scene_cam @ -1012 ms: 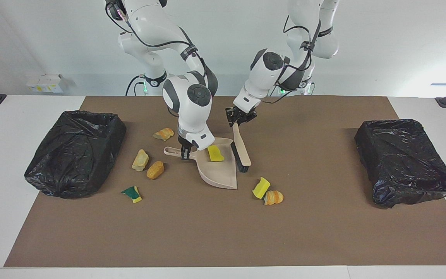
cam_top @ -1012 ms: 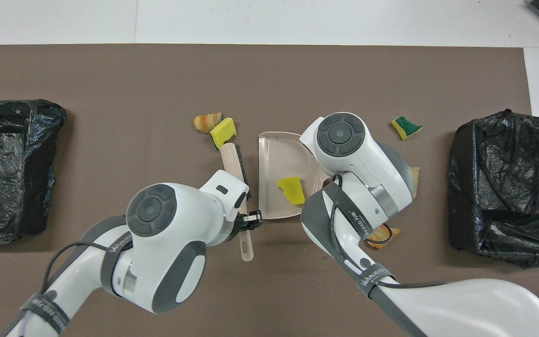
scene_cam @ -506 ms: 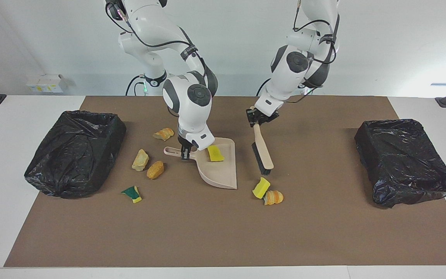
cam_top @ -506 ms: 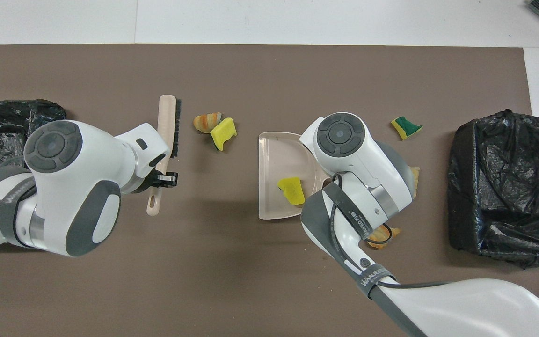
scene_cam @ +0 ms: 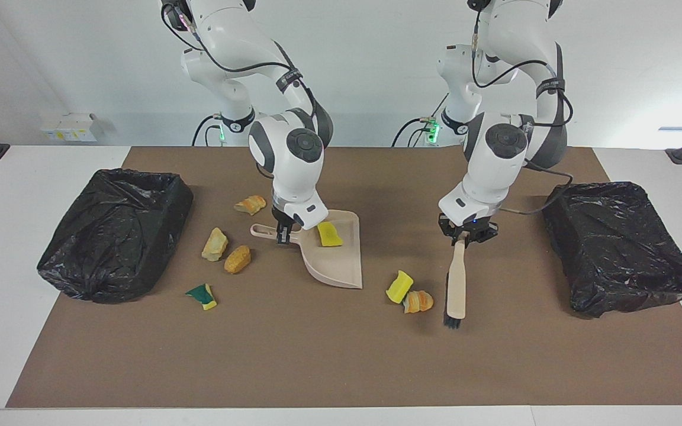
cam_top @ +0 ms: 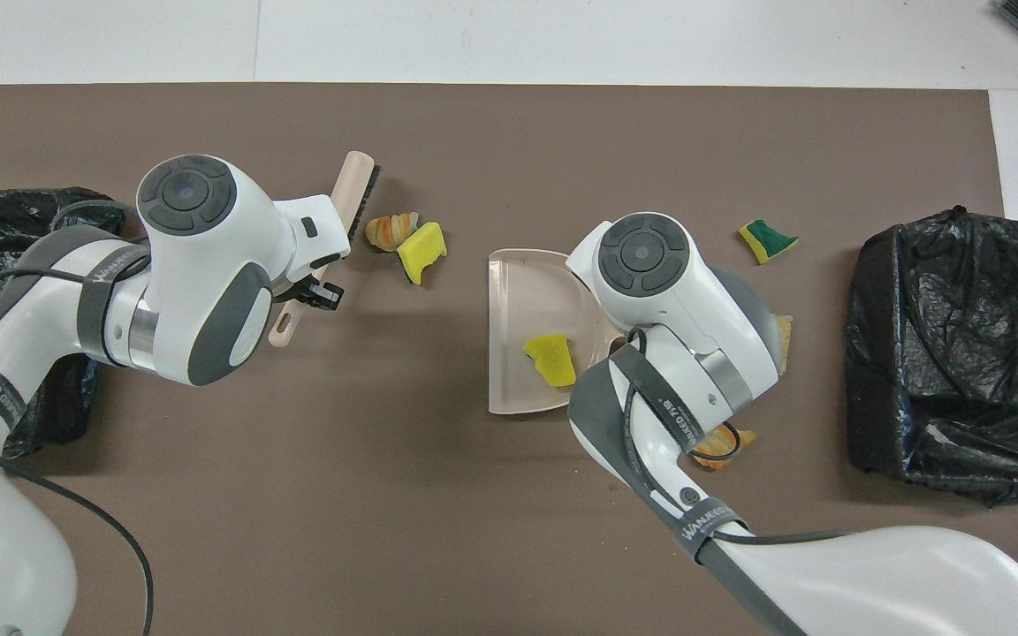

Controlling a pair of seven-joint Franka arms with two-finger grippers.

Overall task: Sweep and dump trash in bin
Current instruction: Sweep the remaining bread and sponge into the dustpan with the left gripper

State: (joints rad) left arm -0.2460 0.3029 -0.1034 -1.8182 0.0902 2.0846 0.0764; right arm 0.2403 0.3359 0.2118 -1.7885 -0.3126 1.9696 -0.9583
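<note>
Facing view: the left gripper (scene_cam: 467,235) is clamped on the brush (scene_cam: 456,288) handle, bristles down just beside a yellow sponge bit (scene_cam: 399,286) and an orange chunk (scene_cam: 418,301). Bare mat (scene_cam: 329,355) lies between these and the dustpan (scene_cam: 335,260) lip. The right gripper (scene_cam: 283,232) grips the dustpan handle; one sponge bit (scene_cam: 330,234) sits inside. Other scraps (scene_cam: 225,251) lie toward the right arm's bin (scene_cam: 113,231).

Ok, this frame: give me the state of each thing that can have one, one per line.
Left tool: shut on the brush handle.
Brush: held, bristles beside the yellow sponge bit and orange chunk.
Right tool: shut on the dustpan handle.
Dustpan: on the mat, one yellow sponge inside.
Bins: lined, open.
</note>
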